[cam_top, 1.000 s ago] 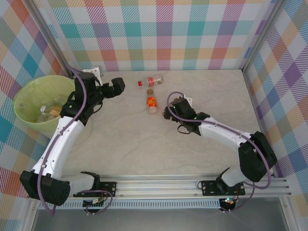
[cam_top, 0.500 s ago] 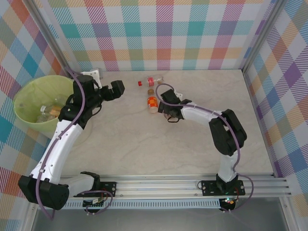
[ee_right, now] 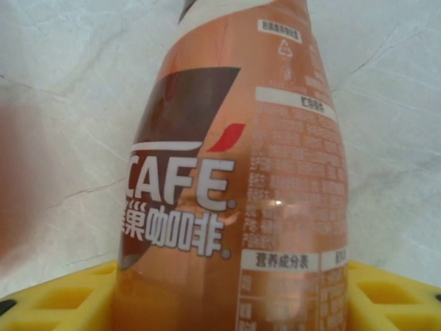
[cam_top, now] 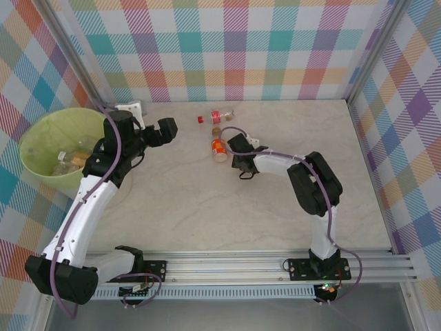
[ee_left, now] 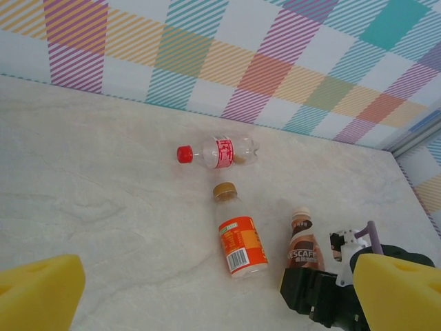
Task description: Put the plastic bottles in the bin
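Right gripper (ee_right: pixel 231 307): its yellow fingers (ee_right: pixel 62 293) flank the brown-labelled plastic coffee bottle (ee_left: pixel 305 245) on both sides. Whether they press it cannot be determined. This bottle rests on the pale marble-pattern tabletop (cam_top: pixel 207 207), just beside an orange-labelled plastic bottle (ee_left: pixel 239 241) lying with its brown cap toward the rear wall. A clear red-capped plastic bottle (ee_left: pixel 217 152) lies farther back.

Left gripper (cam_top: pixel 167 128): spread wide, empty, positioned between these bottles and the round lime-green lined bin (cam_top: pixel 31 141). The bin contains several bottles (cam_top: pixel 69 160).
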`<action>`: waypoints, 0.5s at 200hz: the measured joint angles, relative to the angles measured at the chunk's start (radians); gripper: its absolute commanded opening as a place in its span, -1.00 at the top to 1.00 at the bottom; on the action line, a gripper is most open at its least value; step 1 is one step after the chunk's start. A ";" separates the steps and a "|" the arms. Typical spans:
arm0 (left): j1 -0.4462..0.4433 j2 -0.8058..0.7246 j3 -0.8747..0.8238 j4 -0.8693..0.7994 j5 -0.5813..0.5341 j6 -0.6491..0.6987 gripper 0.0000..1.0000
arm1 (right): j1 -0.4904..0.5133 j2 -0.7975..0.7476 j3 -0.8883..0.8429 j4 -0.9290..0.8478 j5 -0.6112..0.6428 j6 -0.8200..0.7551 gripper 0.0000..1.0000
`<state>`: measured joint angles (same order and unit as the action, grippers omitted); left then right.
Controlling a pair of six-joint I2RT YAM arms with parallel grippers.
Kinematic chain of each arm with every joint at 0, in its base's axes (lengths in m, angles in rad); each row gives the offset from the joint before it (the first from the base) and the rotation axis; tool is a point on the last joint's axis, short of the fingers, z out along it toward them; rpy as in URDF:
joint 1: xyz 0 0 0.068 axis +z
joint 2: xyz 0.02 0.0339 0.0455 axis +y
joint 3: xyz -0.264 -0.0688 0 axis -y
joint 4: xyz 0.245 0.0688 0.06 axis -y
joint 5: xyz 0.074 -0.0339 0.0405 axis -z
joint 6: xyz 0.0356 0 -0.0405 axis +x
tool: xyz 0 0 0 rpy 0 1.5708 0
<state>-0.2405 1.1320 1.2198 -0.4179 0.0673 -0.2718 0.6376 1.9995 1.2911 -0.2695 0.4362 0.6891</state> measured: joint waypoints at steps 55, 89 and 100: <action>0.000 0.008 -0.002 0.002 0.007 -0.005 -1.00 | 0.000 -0.131 -0.162 0.113 -0.008 -0.056 0.04; 0.000 0.038 -0.002 0.002 0.022 -0.027 -1.00 | 0.000 -0.218 -0.240 0.187 -0.036 -0.079 0.05; 0.000 0.048 -0.002 0.002 0.023 -0.036 -1.00 | 0.000 -0.247 -0.266 0.205 -0.045 -0.082 0.05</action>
<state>-0.2405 1.1797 1.2179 -0.4160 0.0902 -0.3080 0.6376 1.7527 1.0248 -0.0647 0.3912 0.6071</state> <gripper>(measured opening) 0.997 0.564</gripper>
